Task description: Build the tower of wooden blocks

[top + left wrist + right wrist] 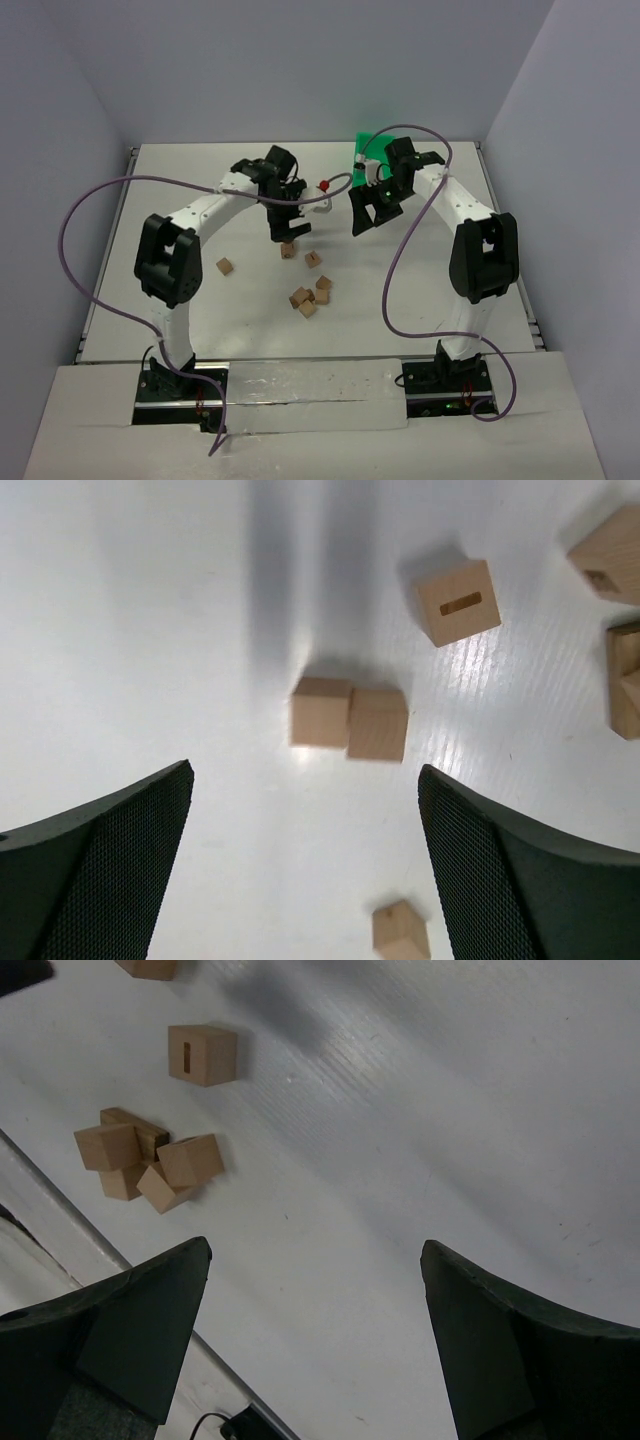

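Observation:
Several tan wood blocks lie loose on the white table; no tower stands. A pair of cubes lies just below my left gripper, which is open and empty above them. In the left wrist view the two cubes touch side by side ahead of the gripper, with a slotted cube beyond and a lone cube near the right finger. A cluster of cubes lies nearer the bases; it also shows in the right wrist view. My right gripper is open and empty over bare table.
A green bin stands at the back, behind the right arm. A small white object with a red ball is mounted on the left arm's wrist. A single cube lies to the left. Purple cables loop off both arms.

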You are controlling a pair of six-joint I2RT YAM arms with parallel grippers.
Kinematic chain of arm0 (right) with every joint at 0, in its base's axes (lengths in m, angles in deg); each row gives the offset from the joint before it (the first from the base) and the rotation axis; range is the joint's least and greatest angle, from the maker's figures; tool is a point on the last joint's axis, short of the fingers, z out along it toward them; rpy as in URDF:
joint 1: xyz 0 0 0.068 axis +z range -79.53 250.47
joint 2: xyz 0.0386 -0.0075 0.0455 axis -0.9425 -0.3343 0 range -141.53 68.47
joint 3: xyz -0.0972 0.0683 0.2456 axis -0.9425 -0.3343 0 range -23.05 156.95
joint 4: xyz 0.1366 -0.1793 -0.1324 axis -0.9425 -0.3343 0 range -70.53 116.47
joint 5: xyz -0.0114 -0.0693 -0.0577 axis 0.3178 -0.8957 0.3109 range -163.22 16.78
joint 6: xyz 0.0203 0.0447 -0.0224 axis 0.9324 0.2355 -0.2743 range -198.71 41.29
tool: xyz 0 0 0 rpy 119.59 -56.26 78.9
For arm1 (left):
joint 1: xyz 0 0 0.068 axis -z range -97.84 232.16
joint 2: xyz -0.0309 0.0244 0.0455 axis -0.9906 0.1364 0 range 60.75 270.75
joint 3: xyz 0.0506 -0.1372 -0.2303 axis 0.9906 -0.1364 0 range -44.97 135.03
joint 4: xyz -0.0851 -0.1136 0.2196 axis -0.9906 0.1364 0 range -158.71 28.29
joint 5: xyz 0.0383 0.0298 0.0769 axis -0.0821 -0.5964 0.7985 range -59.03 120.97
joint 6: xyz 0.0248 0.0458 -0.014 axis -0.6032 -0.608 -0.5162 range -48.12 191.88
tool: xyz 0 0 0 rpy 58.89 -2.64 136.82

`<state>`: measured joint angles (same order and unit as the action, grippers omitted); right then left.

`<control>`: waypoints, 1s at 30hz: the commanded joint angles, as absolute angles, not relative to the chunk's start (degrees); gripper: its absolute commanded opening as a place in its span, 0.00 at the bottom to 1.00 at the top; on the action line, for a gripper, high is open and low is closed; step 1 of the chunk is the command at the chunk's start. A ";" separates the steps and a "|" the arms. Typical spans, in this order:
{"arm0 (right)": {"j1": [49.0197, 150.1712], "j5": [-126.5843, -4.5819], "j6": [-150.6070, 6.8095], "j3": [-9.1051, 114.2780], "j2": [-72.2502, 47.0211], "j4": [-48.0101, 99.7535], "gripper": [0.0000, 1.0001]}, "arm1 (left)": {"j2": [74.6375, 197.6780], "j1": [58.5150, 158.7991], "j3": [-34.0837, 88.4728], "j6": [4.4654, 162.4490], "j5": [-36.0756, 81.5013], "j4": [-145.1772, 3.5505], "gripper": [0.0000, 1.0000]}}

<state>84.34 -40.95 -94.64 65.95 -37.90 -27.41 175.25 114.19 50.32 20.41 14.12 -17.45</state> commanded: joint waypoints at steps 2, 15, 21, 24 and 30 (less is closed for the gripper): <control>85.91 -41.53 -93.96 69.74 -37.00 -27.94 0.93 | 163.53 113.70 59.22 20.61 13.15 -8.17 0.99; 95.11 -56.51 -81.03 65.94 -34.28 -14.84 0.94 | 138.40 98.78 27.61 62.94 9.89 -41.89 0.99; 100.09 -64.45 -74.09 69.30 -39.75 -10.78 0.95 | 141.25 98.51 18.86 77.47 15.98 -46.93 0.91; 100.89 -67.11 -71.91 71.98 -42.41 -11.04 0.95 | 142.65 98.59 17.20 82.28 19.49 -49.39 0.99; 102.85 -71.99 -69.57 72.93 -47.10 -9.35 0.95 | 145.99 103.63 14.09 82.95 29.90 -55.53 0.95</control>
<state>101.64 -66.50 -72.99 70.72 -44.81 -11.95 143.25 99.77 13.37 78.85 22.13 -48.03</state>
